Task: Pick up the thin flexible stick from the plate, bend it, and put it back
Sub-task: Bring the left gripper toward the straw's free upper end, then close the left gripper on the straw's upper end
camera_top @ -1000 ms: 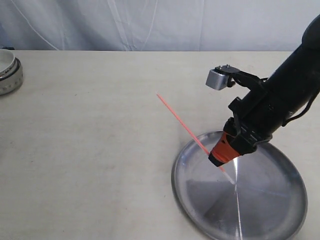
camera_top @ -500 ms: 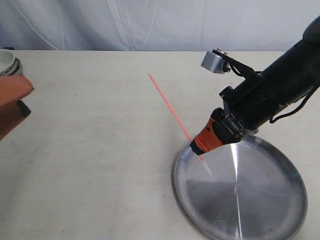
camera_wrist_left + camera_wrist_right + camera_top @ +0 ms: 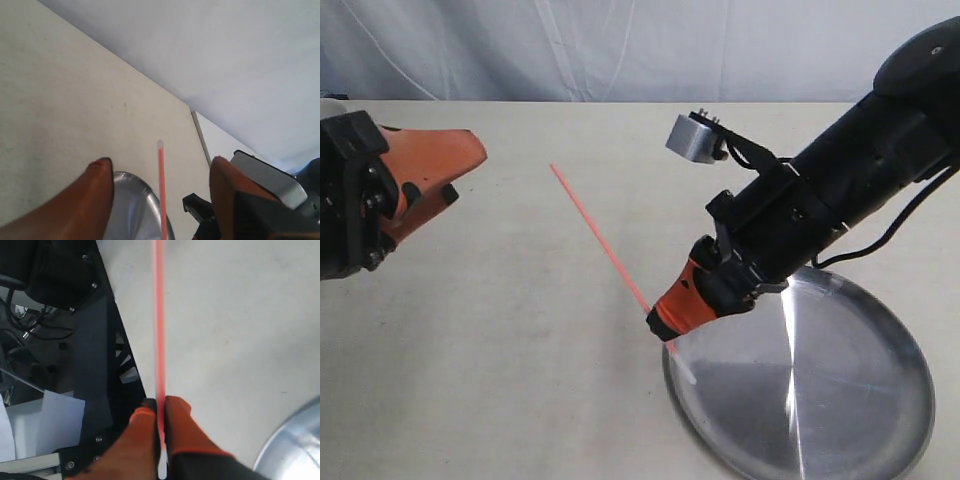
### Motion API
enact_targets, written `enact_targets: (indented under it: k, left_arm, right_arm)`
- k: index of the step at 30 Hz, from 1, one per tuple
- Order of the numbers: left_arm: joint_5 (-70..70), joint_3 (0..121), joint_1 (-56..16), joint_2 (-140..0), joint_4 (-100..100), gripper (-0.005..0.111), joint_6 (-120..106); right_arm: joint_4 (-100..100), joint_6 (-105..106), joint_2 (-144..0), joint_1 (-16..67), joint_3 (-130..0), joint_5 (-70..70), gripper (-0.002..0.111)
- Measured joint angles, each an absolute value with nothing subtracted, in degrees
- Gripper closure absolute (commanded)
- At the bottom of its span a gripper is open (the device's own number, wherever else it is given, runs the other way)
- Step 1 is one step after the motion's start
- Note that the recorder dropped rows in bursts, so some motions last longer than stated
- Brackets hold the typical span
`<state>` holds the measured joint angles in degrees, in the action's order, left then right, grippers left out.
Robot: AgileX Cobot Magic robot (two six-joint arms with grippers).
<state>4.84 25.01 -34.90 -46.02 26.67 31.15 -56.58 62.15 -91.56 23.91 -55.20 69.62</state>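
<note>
The thin red-orange stick (image 3: pixel 602 243) is held straight in the air, slanting up and to the left over the table. My right gripper (image 3: pixel 662 322) is shut on its lower part, at the left rim of the silver plate (image 3: pixel 850 410). The whitish tip (image 3: pixel 686 373) pokes out below the fingers. In the right wrist view the stick (image 3: pixel 159 315) runs out from between the closed right gripper (image 3: pixel 160 405). My left gripper (image 3: pixel 460 172) is open at the far left, apart from the stick. In the left wrist view the stick (image 3: pixel 161 190) shows between the spread fingers of the left gripper (image 3: pixel 160 162), further away than them.
A grey camera block (image 3: pixel 694 137) rides on the right arm. White cloth (image 3: pixel 620 50) hangs behind the beige table (image 3: pixel 520 330). Dark frames and cables (image 3: pixel 55 315) lie past the table edge in the right wrist view. The plate's rim (image 3: pixel 150 200) shows in the left wrist view.
My right gripper has carried the stick left, from over the plate to its left rim. The left arm has come in from the left edge with its gripper open.
</note>
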Motion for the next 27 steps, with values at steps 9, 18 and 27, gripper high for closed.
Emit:
enact_targets:
  k: [9,18,27]
  left_arm:
    - [5.1,26.3,-34.9,-47.9,26.1,0.051,31.2]
    - [4.9,28.1,-35.5,-50.9,25.2,0.051,31.2]
    - [8.1,31.4,-40.6,-59.7,24.0,0.051,32.1]
  right_arm:
    - [-60.2,62.3,-91.6,24.0,-55.2,69.6,0.109]
    - [-61.8,62.5,-91.6,24.9,-55.2,69.6,0.109]
    - [-63.6,63.6,-91.6,28.1,-55.2,69.7,0.109]
